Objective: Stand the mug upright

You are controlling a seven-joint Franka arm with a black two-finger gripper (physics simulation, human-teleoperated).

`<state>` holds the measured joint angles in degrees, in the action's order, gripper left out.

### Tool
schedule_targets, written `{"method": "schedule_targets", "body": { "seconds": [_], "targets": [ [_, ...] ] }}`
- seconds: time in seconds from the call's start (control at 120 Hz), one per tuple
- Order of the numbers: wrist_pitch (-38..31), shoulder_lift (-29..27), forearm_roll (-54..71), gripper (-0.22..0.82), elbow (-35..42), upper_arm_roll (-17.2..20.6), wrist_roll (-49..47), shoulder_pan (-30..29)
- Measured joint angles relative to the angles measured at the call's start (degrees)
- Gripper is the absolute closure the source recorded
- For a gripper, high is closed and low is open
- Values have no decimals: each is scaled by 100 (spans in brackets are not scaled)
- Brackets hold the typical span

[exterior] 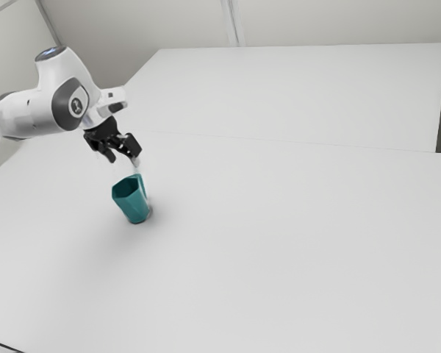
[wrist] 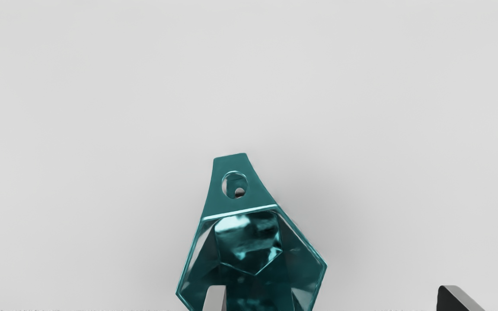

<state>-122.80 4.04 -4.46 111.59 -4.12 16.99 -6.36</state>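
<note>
Nearest the wrist camera: fingers (wrist: 215, 299) of the gripper (exterior: 125, 163), spread wide, a broad gap between them. Nothing held between the two. One fingertip overlaps the mouth of the mug (exterior: 136, 206) in the wrist view; the other is well off to one side, past the mug's outer wall, with bare bench (exterior: 294, 250) behind it. Whether the first finger dips inside the rim or hangs above it, cannot tell.

Mug: teal, glossy, faceted, many-sided mouth. Stands upright on its base on the bench, mouth up; soft shadow around its foot. It lies below the gripper, close under the fingers in the exterior view, and off-centre between them: nearly all of it sits toward one finger, the far finger clear of it. Inner walls and floor visible from above, narrowing toward the bottom.

Handle (wrist: 229, 166): flat, tapering away from the mouth, rounded hole through it. Points away from the fingers in the wrist view, neither finger on it. In the exterior view it is at the mug's far side, toward the exterior view's right.

Arm (exterior: 40, 112): white with dark joint covers, enters from the exterior view's left, wrist bent down toward the mug.
</note>
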Motion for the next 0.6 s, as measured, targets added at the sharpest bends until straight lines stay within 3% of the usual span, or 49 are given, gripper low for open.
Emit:
{"method": "schedule_targets", "body": {
  "seconds": [0.308, 0.6],
  "targets": [
    [1871, 120, 448, 2, -2451, 485, -49, 92],
    [2689, 135, 476, 0, -2709, 517, -63, 12]
  ]
}}
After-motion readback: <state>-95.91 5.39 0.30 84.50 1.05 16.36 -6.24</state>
